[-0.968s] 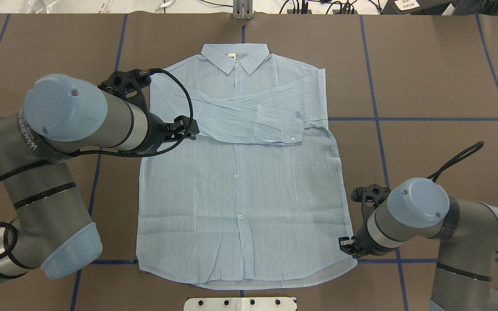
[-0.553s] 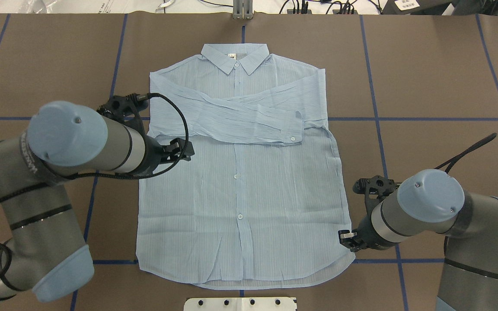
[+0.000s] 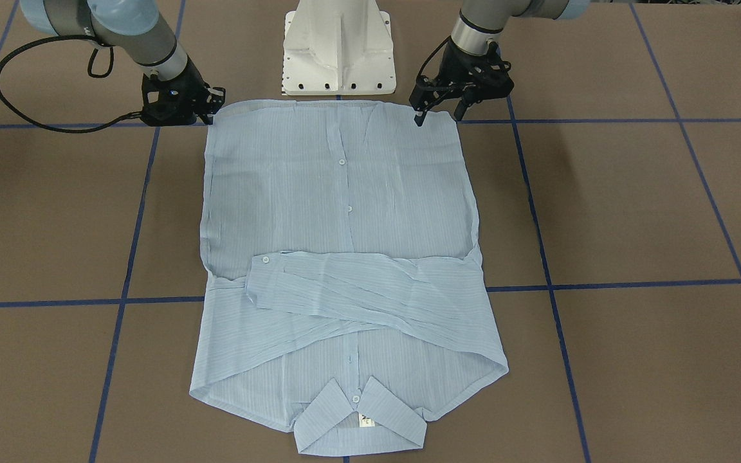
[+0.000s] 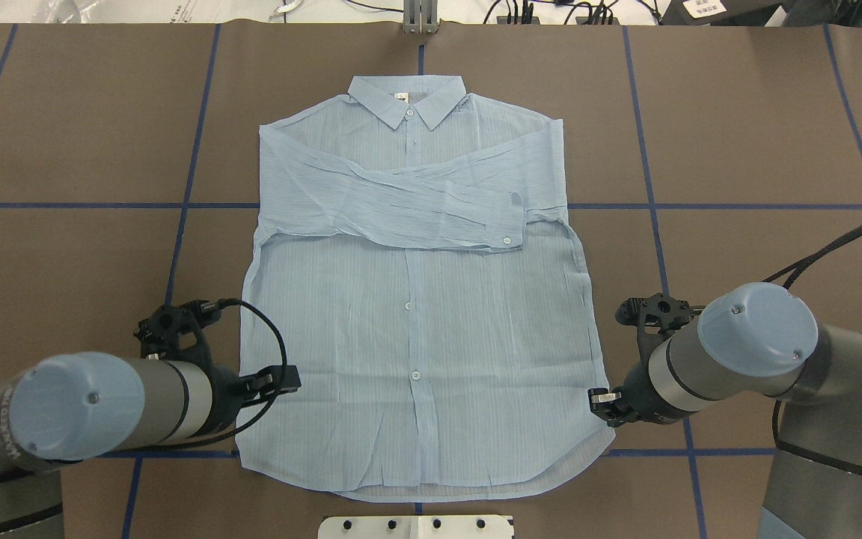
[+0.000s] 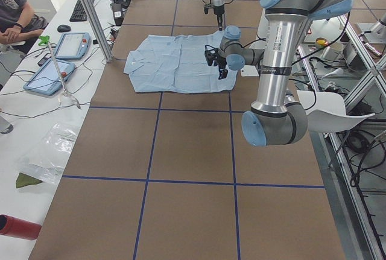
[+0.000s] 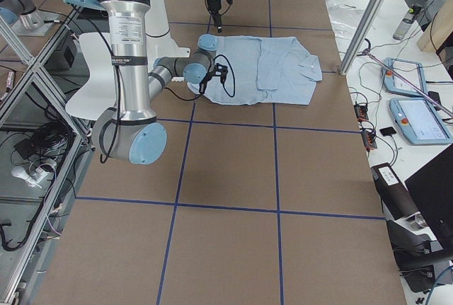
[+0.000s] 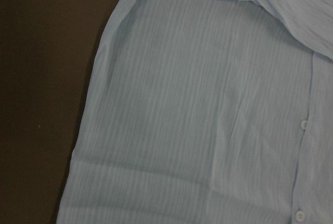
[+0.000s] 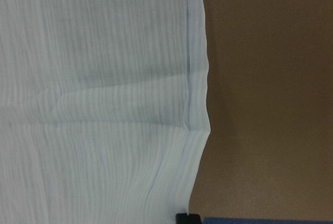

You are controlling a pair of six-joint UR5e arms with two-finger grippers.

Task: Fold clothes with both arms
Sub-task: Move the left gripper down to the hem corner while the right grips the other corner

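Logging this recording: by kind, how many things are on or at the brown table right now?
Shirt: 1
Robot arms: 2, the left arm and the right arm
White pedestal base: 1
Total: 4

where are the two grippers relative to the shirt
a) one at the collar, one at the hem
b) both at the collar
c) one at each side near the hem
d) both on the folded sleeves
C: the left gripper and the right gripper sit at opposite side edges of the shirt near its hem, far from the collar.
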